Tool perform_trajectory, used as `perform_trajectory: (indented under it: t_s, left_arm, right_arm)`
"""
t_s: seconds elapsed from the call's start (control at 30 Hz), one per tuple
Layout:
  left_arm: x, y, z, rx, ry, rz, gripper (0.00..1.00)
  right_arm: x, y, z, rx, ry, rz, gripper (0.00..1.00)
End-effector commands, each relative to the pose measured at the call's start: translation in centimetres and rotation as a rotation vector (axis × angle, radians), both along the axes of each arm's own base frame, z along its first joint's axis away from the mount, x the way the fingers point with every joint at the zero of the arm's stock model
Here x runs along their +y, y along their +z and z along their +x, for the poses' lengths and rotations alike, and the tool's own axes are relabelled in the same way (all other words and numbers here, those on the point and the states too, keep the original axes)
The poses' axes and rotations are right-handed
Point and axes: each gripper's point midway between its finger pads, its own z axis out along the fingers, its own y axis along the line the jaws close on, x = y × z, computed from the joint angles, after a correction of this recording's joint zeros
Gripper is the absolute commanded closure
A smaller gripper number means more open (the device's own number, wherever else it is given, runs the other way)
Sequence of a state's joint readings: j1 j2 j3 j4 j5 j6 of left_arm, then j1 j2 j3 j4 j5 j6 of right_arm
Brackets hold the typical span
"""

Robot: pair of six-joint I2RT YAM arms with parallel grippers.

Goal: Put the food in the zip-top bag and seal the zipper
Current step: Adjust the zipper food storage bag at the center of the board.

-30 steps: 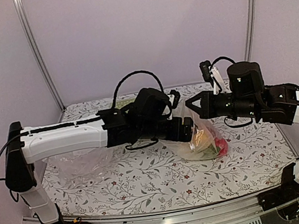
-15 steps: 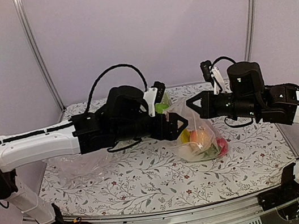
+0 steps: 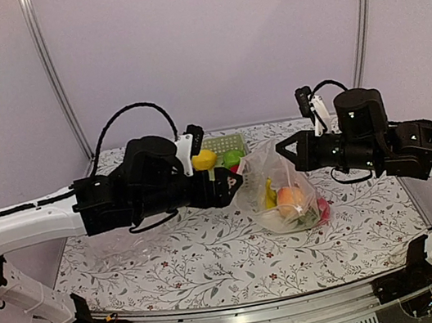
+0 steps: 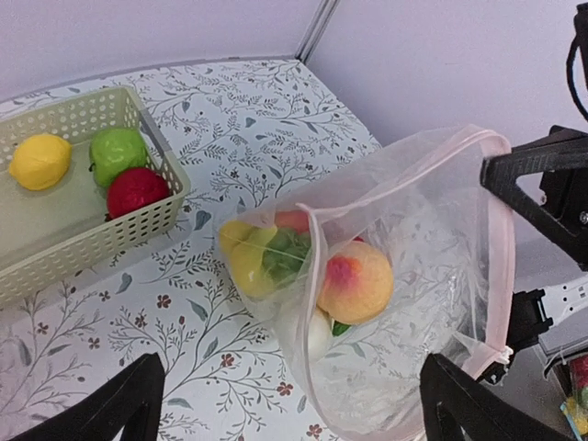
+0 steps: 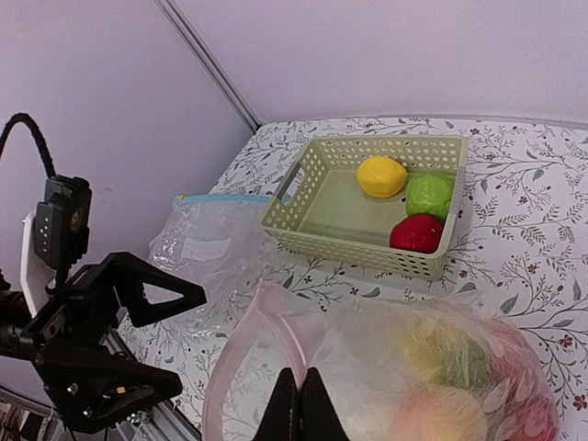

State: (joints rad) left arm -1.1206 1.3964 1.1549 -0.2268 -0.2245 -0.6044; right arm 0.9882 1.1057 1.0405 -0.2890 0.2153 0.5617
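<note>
The right gripper (image 5: 299, 404) is pinching the zip-top bag's (image 3: 288, 195) pink rim, fingers together.
The bag is resting just beside the basket (image 5: 367, 253), holding food (image 4: 354, 280); the left gripper (image 3: 236, 184) is hovering nearby, fingers apart, gripping nothing.

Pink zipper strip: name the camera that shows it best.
Left wrist: the pink zipper strip loops round the open mouth of the zip-top bag. Right wrist shows only a curved stretch at lower left. Top external shows barely any of it.
</note>
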Motion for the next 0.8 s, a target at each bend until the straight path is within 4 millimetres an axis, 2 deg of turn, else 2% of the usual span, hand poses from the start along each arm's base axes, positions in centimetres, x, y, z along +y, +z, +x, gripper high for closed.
perform_trajectory:
  t_s: [0.0, 0.13, 0.23, 0.57, 0.77]
  left_arm:
    - [-0.2, -2.3, -0.5, 0.109, 0.005, -0.038, 0.04]
    - [-0.6, -3.9, -0.6, 0.159, 0.015, -0.044, 0.09]
    - [-1.0, -4.9, -0.9, 0.191, 0.009, -0.048, 0.23]
    - [-2.1, -5.1, -0.5, 0.201, 0.013, -0.065, 0.53]
    - [-3.0, -4.8, -0.8, 0.224, -0.011, -0.087, 0.85]
  right_arm:
    - [0.0, 0.8, -0.1, -0.016, -0.001, 0.000, 1.00]
    - [0.1, 0.7, 0.0, -0.013, 0.004, -0.004, 1.00]
    - [0.2, 0.9, 0.0, -0.020, 0.009, -0.008, 1.00]
    - [0.8, 0.8, 0.1, -0.026, 0.024, -0.024, 1.00]
    - [0.9, 0.6, 0.2, -0.026, 0.029, -0.035, 1.00]
